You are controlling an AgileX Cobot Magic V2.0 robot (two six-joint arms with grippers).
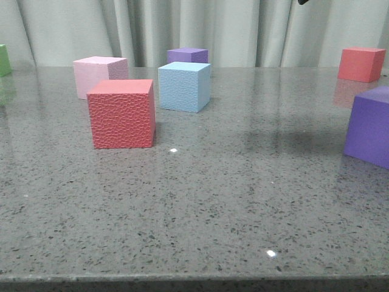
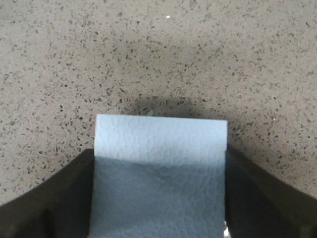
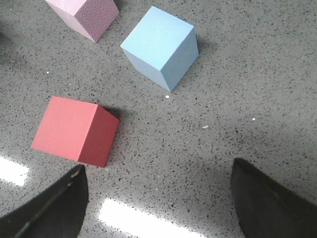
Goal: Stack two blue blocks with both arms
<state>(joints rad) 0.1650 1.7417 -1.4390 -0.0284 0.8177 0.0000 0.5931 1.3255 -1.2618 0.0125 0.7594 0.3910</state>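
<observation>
One pale blue block [image 2: 161, 139], finely pebbled, sits between the dark fingers of my left gripper [image 2: 159, 193], which is shut on it above the speckled table; its shadow lies on the table beneath. The other blue block [image 1: 184, 86] stands on the table behind and to the right of a red cube, and also shows in the right wrist view [image 3: 161, 47]. My right gripper [image 3: 158, 198] is open and empty above bare table, short of that block and beside the red cube [image 3: 74, 131]. Neither gripper shows in the front view.
A red cube [image 1: 121, 114] stands front left, with a pale pink cube [image 1: 97, 75] behind it. A purple cube [image 1: 187, 55] is at the back, another [image 1: 371, 125] at the right edge. A second red cube [image 1: 361, 64] stands far right and a green one [image 1: 3, 59] far left.
</observation>
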